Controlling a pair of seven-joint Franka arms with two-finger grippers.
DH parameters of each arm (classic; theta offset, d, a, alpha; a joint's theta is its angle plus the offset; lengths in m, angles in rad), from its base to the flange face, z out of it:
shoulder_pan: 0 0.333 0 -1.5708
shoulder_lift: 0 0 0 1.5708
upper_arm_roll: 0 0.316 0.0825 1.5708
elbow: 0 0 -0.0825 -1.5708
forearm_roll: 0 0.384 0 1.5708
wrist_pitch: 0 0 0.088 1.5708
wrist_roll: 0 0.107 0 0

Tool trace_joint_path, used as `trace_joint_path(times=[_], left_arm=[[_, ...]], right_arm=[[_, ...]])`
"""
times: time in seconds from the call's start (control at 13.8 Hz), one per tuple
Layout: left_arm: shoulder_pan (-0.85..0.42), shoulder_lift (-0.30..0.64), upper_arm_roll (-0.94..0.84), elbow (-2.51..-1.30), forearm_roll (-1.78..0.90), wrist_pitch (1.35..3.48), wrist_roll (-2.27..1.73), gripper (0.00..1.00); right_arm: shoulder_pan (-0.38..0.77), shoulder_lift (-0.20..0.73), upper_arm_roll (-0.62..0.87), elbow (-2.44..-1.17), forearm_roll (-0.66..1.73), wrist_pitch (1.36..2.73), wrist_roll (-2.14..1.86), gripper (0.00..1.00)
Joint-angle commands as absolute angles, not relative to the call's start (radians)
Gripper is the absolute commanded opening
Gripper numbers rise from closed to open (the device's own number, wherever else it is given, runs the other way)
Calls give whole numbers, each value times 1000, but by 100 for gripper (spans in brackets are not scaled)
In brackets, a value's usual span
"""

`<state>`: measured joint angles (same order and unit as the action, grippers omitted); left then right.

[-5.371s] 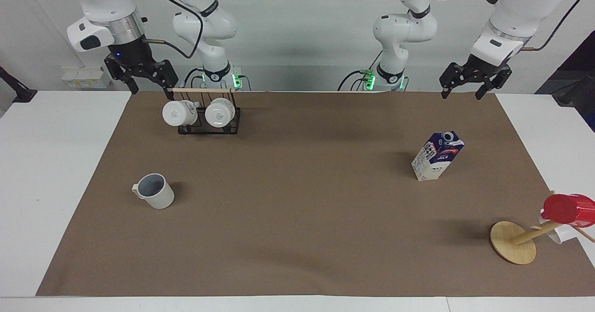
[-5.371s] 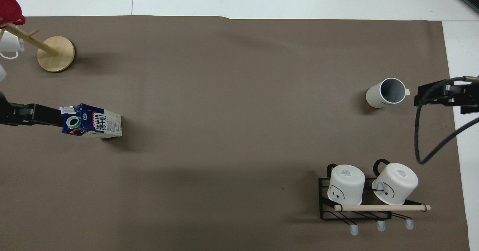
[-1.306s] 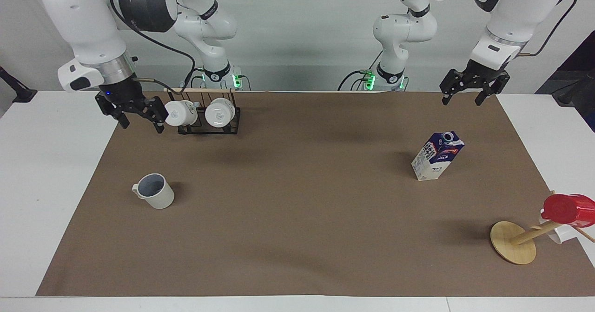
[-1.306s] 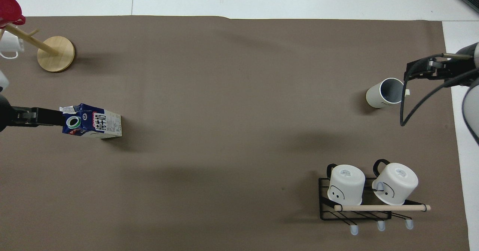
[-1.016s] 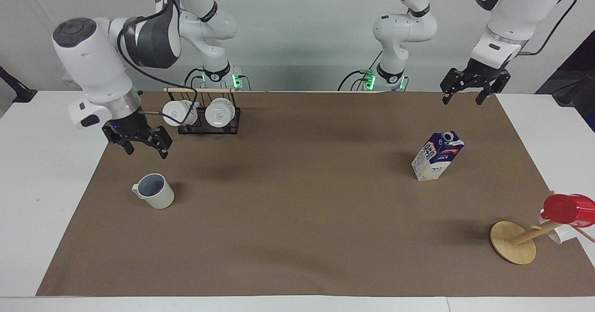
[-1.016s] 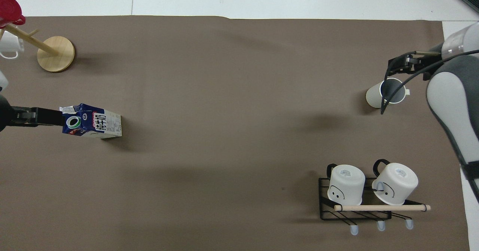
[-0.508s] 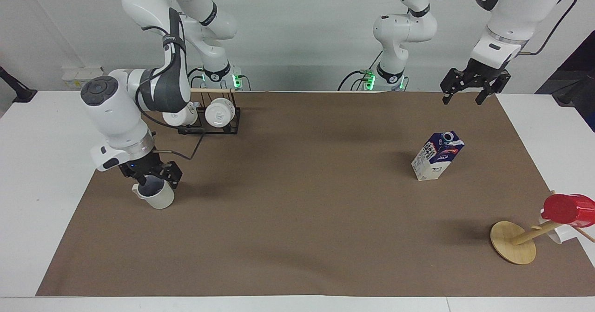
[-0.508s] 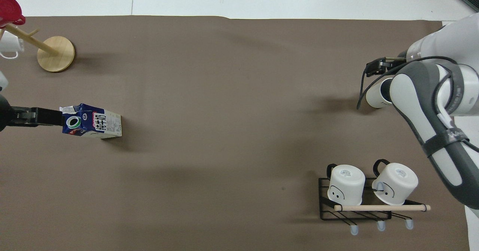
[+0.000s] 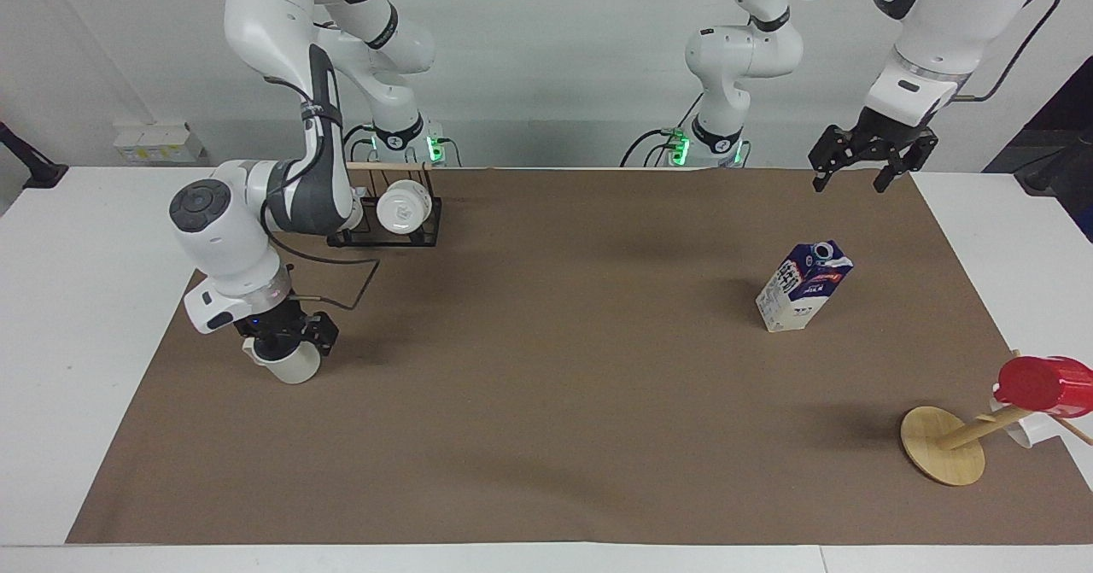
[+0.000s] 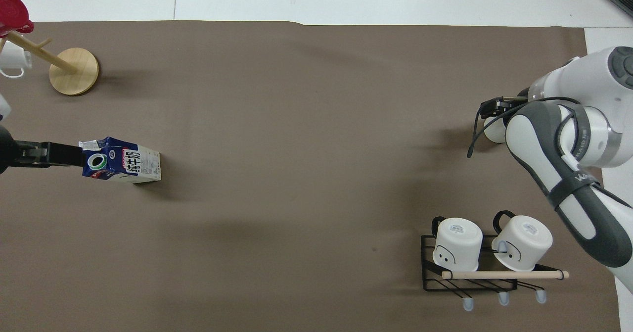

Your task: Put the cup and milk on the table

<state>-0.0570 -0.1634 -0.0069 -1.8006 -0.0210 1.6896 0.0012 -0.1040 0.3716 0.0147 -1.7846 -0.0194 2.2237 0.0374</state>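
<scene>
The off-white cup (image 9: 292,371) stands upright on the brown paper of the table (image 9: 546,436), toward the right arm's end. My right gripper (image 9: 287,341) is open and down at the cup's mouth, covering its rim and inside; I cannot tell whether the fingers touch it. From overhead only a sliver of the cup (image 10: 493,132) shows beside the right arm. The milk (image 9: 803,288) carton stands upright toward the left arm's end, nothing touching it. My left gripper (image 9: 861,166) hangs open and empty high over the paper's left-arm end, beside the milk.
A black wire rack (image 10: 470,278) with two upside-down white mugs (image 10: 457,243) stands near the right arm's base. A wooden mug tree (image 9: 943,446) carrying a red cup (image 9: 1045,385) stands at the table's corner farthest from the robots, at the left arm's end.
My right arm has swung in from high beside the cup and come down, bringing its open gripper onto the cup's mouth. The cup, the milk and the left arm have not moved.
</scene>
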Motion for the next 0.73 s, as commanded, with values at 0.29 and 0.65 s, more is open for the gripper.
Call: trace_joint_path(times=[0.29,0.65], left_arm=[[-49,-167,-11,-1795,-5,1672,-8,100],[-51,-167,-11,-1795,-6,1672,-8,100]], right_arm=[[-100,362,21,-1829,0,2275,18,60],[-94,362,21,-1824,0,2267,20,0]])
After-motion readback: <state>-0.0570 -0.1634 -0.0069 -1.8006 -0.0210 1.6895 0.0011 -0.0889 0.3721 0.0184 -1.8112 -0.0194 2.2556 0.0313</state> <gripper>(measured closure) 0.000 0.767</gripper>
